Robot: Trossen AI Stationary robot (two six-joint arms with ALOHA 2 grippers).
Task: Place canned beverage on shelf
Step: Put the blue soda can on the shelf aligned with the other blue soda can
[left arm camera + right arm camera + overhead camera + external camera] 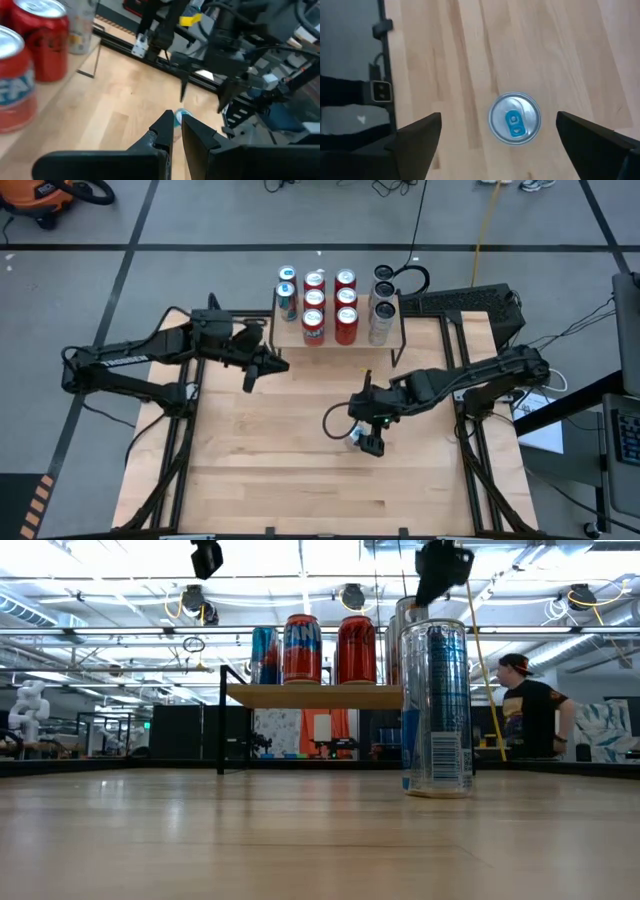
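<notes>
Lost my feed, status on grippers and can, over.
Right gripper open, above upright blue can on table. Left gripper shut, idle near shelf. Shelf crowded with cans; nothing blocking.

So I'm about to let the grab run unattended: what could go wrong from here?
1. The right hand hangs open above the upright blue can, which sits off-centre between its fingers; one finger could clip the rim and tip this tall, slim can.
2. The shelf already looks nearly full of cans, so placing another may knock a neighbour off.
3. The left hand waits shut near the shelf's front, possibly in the carry path.
</notes>
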